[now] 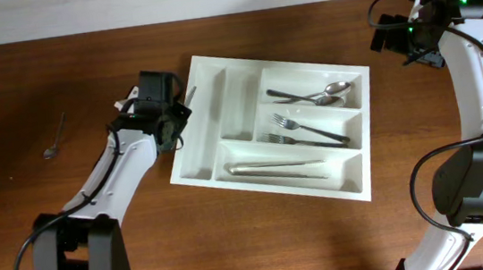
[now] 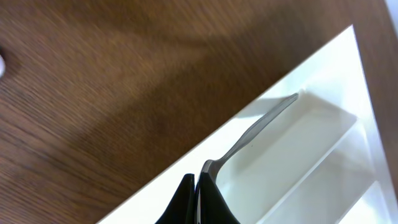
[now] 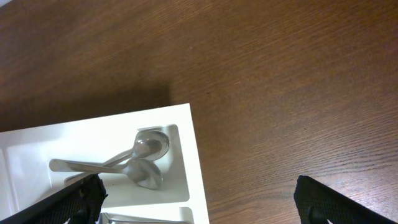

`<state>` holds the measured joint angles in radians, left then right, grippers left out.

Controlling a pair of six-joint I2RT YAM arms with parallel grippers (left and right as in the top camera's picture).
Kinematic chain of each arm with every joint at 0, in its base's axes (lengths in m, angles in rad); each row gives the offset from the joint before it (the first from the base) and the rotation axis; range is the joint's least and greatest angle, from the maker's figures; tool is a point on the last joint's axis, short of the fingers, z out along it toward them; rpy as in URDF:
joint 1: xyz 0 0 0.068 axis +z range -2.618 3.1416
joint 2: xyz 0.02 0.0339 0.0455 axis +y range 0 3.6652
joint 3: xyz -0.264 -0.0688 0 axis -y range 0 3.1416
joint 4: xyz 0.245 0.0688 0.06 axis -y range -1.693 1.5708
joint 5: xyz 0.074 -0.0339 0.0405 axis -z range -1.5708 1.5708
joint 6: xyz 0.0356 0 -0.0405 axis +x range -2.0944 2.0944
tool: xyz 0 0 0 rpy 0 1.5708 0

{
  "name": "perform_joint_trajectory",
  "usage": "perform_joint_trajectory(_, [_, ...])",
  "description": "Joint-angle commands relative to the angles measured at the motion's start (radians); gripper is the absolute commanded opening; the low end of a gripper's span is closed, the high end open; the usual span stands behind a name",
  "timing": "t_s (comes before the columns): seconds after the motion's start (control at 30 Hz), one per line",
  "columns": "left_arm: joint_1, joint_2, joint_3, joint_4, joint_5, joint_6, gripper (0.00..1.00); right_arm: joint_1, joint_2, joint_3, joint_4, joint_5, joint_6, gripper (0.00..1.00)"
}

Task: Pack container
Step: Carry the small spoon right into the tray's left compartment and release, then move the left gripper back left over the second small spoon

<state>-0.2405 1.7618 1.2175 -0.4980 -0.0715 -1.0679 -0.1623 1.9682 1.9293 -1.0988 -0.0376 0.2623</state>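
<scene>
White plastic catches the eye first: the cutlery tray [image 1: 236, 100] lies in the middle of the dark wooden counter [image 1: 280, 248], turned slightly askew. Its two narrow compartments are on the side of the left arm and its three long ones face the right arm.

The left claw [image 1: 172, 115] hangs at the tray's outer left edge. Its fingers [image 2: 186, 202] are pinched tight on a slim metal utensil [image 2: 255, 134]. The free end of the utensil reaches out over the outermost narrow compartment, and I cannot tell what kind of utensil it is. Both narrow compartments look bare.

Of the long compartments, the far one holds two spoons [image 3: 140, 158] lying together, bowls toward the tray's far right corner. The middle one holds forks [image 1: 308, 131]. The near one has a couple of long, straight silvery pieces [image 1: 276, 167] that I can't name with certainty.

The right claw [image 3: 198, 186] is up beyond the tray's far right corner, well apart from the cutlery. It is spread wide with nothing between its fingers, and wood and the tray's corner with the two spoons show in the gap.

Off to the far left of the counter, well away from the tray, a lone spoon [image 1: 54, 138] lies by itself.
</scene>
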Motion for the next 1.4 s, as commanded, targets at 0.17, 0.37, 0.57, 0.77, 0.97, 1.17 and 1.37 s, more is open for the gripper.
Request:
perform_joint_trajectory(0.17, [-0.05, 0.064, 0.012, 0.0, -0.003, -0.019, 0.26, -0.002, 0.002, 0.016, 0.0, 0.013, 0.009, 0.99])
perform_joint_trajectory(0.37, [-0.049, 0.065, 0.012, 0.035, 0.004, 0.022, 0.81, -0.002, 0.002, 0.016, 0.0, 0.013, 0.009, 0.99])
perform_joint_trajectory(0.57, [-0.013, 0.055, 0.04, 0.074, 0.001, 0.153, 0.83, -0.002, 0.002, 0.016, 0.0, 0.013, 0.009, 0.99])
perform_joint_trajectory(0.77, [0.146, 0.036, 0.056, -0.008, -0.019, 0.182, 0.84, -0.002, 0.002, 0.016, 0.0, 0.013, 0.009, 0.99])
perform_joint_trajectory(0.97, [0.333, 0.037, 0.053, -0.124, 0.021, 0.163, 0.84, -0.002, 0.002, 0.016, 0.0, 0.013, 0.008, 0.99])
perform_joint_trajectory(1.17, [0.483, 0.037, 0.003, -0.123, 0.095, 0.092, 0.84, -0.002, 0.002, 0.016, 0.0, 0.013, 0.008, 0.99])
perform_joint_trajectory(1.37, [0.554, 0.037, -0.055, -0.08, 0.097, 0.092, 0.84, -0.002, 0.002, 0.016, 0.0, 0.013, 0.009, 0.99])
